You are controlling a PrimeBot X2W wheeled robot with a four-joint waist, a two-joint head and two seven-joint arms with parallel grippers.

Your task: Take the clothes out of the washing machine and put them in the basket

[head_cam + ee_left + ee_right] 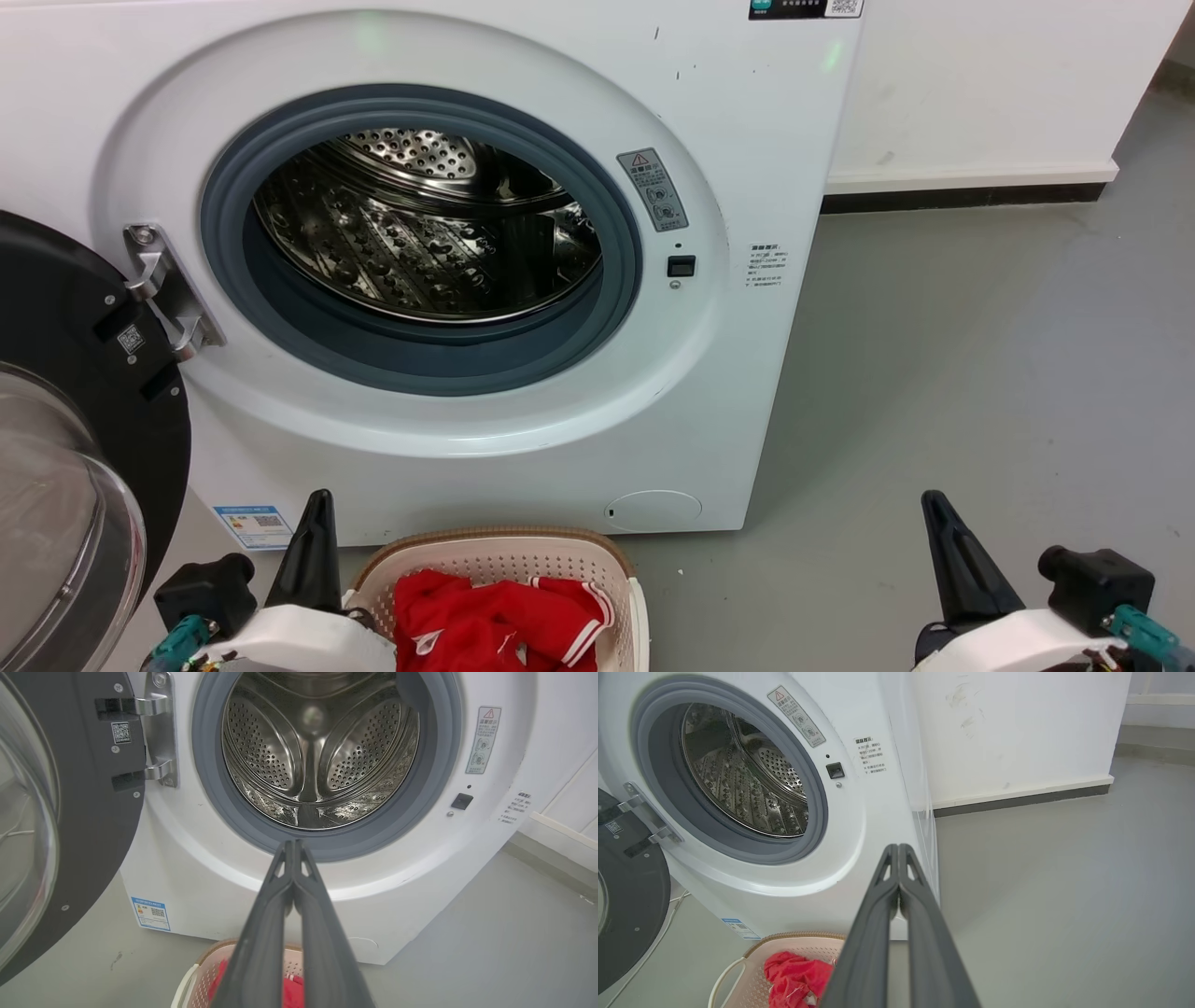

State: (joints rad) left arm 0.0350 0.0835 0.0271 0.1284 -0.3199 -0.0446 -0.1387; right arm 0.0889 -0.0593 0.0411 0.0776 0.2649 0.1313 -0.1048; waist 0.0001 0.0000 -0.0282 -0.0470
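The white washing machine [747, 140] stands with its black-framed door [84, 392] swung open to the left, and its steel drum [420, 224] holds nothing I can see. Red clothes [485, 625] with white trim lie in the cream basket [597, 560] on the floor right in front of the machine. My left gripper [317, 509] is shut and empty, just left of the basket. Far to the right, over the floor, my right gripper [934, 509] is also shut and empty. The left wrist view looks past shut fingers [294, 847] into the drum [322, 756].
Grey floor [980, 373] stretches to the right of the machine. A white wall with a dark skirting [962, 196] runs behind it. The open door [56, 812] juts out on the left side.
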